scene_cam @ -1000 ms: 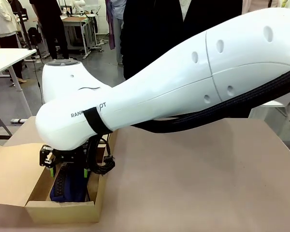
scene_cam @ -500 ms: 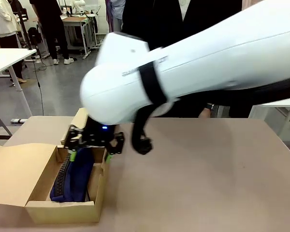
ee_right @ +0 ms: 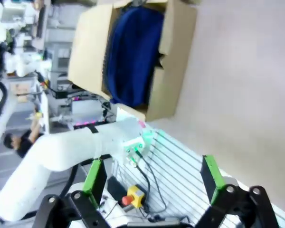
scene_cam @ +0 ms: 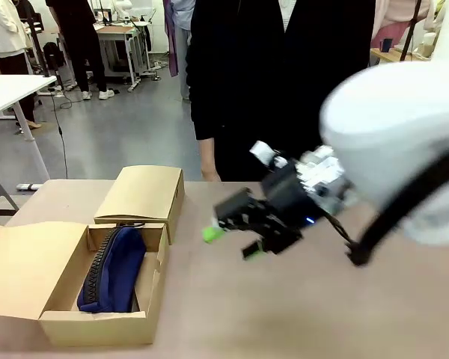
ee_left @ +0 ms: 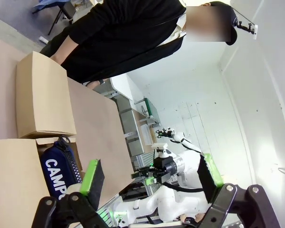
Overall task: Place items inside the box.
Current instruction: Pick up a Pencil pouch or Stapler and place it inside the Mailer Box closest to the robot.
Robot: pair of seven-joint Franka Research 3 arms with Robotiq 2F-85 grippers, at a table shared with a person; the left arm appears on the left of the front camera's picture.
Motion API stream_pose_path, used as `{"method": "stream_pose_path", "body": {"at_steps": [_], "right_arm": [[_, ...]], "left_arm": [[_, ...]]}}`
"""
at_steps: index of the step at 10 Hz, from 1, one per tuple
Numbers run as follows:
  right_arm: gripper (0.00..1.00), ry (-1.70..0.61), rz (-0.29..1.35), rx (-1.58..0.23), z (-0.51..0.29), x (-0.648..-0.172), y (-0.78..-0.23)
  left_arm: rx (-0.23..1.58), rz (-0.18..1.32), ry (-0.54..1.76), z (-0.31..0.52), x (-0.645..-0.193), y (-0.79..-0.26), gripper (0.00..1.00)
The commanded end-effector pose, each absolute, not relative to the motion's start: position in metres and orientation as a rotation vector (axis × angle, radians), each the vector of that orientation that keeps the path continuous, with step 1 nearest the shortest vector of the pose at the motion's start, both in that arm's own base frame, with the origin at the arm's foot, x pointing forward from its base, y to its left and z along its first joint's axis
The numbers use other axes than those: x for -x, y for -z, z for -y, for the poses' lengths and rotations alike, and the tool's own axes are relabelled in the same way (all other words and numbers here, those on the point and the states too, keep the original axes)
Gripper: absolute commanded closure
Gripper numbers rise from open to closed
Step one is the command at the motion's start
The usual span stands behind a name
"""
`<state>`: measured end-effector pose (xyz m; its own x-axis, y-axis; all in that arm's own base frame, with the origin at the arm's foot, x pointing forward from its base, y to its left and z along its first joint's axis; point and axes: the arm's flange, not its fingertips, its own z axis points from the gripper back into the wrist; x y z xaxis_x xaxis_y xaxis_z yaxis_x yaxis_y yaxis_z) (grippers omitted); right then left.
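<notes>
At the left end of the table [scene_cam: 307, 314] the long box [scene_cam: 97, 327] is standing open, its lid flap lying out flat to the left. The navy pencil case [scene_cam: 112, 269] is lying inside it, its length running along the box's length, from the robot's side toward the far side. Right behind it a shorter closed box [scene_cam: 142, 193] is sitting. The left gripper [ee_left: 151, 173] is looking over both boxes from that side, fingers spread and holding nothing. Further right, over bare table near the middle, the right gripper [scene_cam: 232, 244] is hovering with its green-tipped fingers spread wide and empty, pointing left toward the box. The person [scene_cam: 277, 90] is standing just beyond it. I'd judge the right arm is the nearer one for taking anything from the person. The box is lying well to the left of its fingers, so anything it takes would be travelling leftward.
</notes>
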<state>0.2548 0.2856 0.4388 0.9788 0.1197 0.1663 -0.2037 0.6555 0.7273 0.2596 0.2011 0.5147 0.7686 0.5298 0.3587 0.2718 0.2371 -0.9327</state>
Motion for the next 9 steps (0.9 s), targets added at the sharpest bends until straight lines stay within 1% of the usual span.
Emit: {"method": "stream_pose_path", "body": {"at_steps": [1,4,5,7,9], "right_arm": [[0.00,-0.227,0.103,-0.797,-0.317,-0.271,-0.447],[0.00,-0.227,0.103,-0.797,-0.317,-0.271,-0.447],[0.00,-0.215,0.108,-0.817,-0.302,-0.256,-0.445],[0.00,-0.096,0.205,-0.954,-0.237,-0.279,-0.465],[0.00,0.041,0.225,-1.028,-0.157,-0.298,-0.473]], "left_arm": [[1.365,0.750,-0.183,-0.200,-0.259,-0.515,0.00],[1.365,0.750,-0.183,-0.200,-0.259,-0.515,0.00],[1.365,0.750,-0.183,-0.200,-0.259,-0.515,0.00],[1.365,0.750,-0.183,-0.200,-0.259,-0.515,0.00],[1.365,0.750,-0.183,-0.200,-0.259,-0.515,0.00]]}}
